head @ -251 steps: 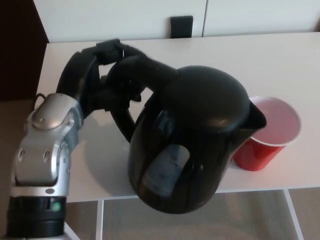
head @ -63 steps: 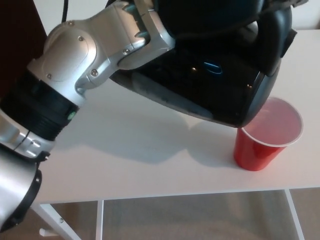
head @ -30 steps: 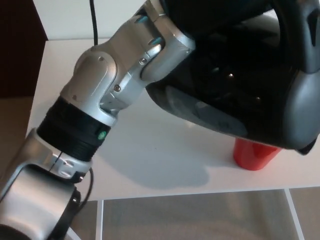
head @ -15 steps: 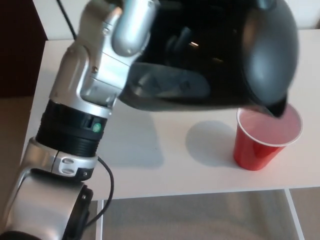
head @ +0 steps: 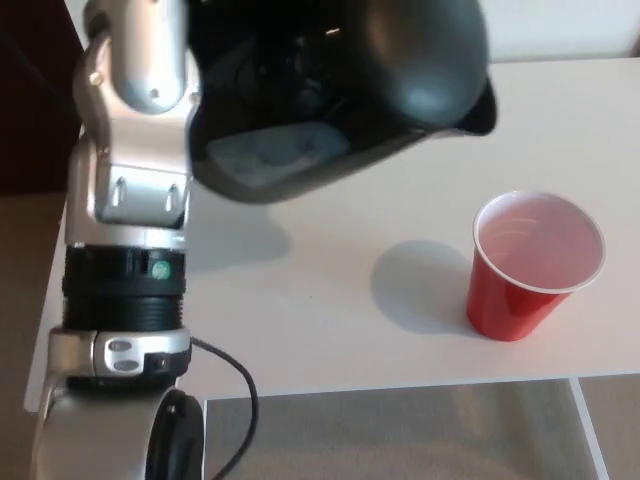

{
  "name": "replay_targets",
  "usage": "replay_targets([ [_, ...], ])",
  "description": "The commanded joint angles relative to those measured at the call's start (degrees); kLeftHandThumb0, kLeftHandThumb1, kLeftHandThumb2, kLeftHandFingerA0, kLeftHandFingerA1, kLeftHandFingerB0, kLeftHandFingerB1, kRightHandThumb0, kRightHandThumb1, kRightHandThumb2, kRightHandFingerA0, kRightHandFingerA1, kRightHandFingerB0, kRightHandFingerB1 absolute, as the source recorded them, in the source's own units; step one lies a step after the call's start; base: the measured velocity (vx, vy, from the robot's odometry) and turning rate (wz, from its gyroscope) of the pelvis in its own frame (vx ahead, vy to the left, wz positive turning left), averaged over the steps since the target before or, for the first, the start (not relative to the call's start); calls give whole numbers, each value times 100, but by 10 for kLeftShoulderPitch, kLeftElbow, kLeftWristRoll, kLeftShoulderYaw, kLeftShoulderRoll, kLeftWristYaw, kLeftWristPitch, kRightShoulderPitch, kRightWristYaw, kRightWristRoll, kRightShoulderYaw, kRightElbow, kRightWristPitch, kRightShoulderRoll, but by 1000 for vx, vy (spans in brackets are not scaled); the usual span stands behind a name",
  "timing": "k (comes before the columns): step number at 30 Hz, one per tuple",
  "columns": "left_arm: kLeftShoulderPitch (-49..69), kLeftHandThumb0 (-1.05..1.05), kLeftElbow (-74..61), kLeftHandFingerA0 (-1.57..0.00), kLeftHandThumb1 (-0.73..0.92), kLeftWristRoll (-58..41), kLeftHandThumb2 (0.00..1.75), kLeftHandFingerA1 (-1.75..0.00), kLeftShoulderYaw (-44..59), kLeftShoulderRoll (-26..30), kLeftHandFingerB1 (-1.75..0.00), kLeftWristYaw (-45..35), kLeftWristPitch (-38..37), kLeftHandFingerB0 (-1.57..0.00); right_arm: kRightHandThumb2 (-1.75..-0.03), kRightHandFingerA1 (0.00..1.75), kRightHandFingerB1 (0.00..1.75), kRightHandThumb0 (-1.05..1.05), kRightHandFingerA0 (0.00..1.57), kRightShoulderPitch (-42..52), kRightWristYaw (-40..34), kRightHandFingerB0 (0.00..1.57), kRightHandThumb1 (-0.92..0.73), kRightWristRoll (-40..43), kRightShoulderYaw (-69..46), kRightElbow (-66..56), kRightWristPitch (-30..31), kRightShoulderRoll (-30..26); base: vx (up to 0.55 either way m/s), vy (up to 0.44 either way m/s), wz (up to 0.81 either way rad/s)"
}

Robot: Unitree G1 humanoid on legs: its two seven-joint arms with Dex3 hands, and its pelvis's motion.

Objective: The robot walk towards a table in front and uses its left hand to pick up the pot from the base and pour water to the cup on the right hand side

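The black pot (head: 350, 90) hangs in the air over the white table (head: 300, 310), close to the camera, at the top middle. Its spout points right and sits up and to the left of the red cup (head: 537, 265), apart from it. The cup stands upright near the table's front right edge, and its pale inside shows. My left arm (head: 130, 170) rises along the left side, and its black left hand (head: 215, 50) is shut on the pot, out of view past the top edge of the picture. My right hand does not show.
The table's front edge runs along the bottom, with grey floor below it. A black cable (head: 235, 390) loops beside my left arm. A dark panel (head: 35, 110) stands at the far left, and a white wall lies behind the table.
The pot has swung left and back from the cup, so its spout no longer hangs over the rim. My left forearm has turned more upright. The cup has stayed put.
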Motion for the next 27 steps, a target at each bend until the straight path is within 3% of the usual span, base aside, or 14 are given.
replay_targets([
  [1,89,-11,-3,-98,72,-247,80,-155,150,-49,-118,-42,206,-72,-68,76,70,-65,89,5,-6,69,-32,-19,16,-2,-8,-8,0,0,0],
  [2,94,-11,-1,-98,72,-247,80,-155,150,-51,-118,-42,204,-72,-68,76,70,-65,89,4,-7,69,-32,-20,17,-2,-7,-8,0,0,0],
  [3,109,-11,12,-101,72,-245,83,-147,150,-55,-116,-45,191,-74,-91,80,74,-69,86,3,-11,65,-25,-23,21,-3,-9,-8,0,0,0],
  [5,118,-12,19,-103,73,-244,80,-144,150,-59,-114,-46,184,-74,-85,81,75,-66,89,2,-11,68,-24,-22,23,-3,-10,-9,0,0,0],
  [11,144,-15,27,-102,74,-238,78,-148,145,-68,-112,-52,174,-73,-90,79,73,-72,88,2,-15,65,-26,-28,34,-6,-10,-12,0,0,0],
  [12,149,-14,26,-98,74,-236,76,-151,143,-70,-111,-52,175,-72,-71,76,70,-66,95,2,-16,70,-34,-29,35,-7,-9,-13,0,0,0],
  [15,159,-13,17,-95,76,-240,74,-153,139,-73,-113,-50,191,-69,-70,74,69,-64,90,-1,-19,69,-34,-36,45,-7,-10,-15,0,0,0],
  [16,160,-14,16,-93,76,-241,75,-152,137,-72,-114,-49,194,-69,-91,78,73,-69,87,-3,-22,66,-26,-39,48,-7,-9,-16,0,0,0],
  [17,161,-14,14,-93,76,-243,75,-152,134,-71,-114,-48,195,-69,-91,78,73,-69,87,-4,-24,66,-26,-39,50,-8,-9,-16,0,0,0],
  [18,161,-14,12,-94,75,-246,77,-152,132,-70,-115,-47,198,-70,-70,74,69,-63,93,-5,-24,70,-34,-39,50,-7,-9,-17,0,0,0],
  [27,152,-16,8,-101,71,-272,84,-144,106,-48,-114,-29,203,-76,-66,76,70,-68,100,-9,-25,71,-34,-46,59,-12,-12,-21,0,0,0],
])
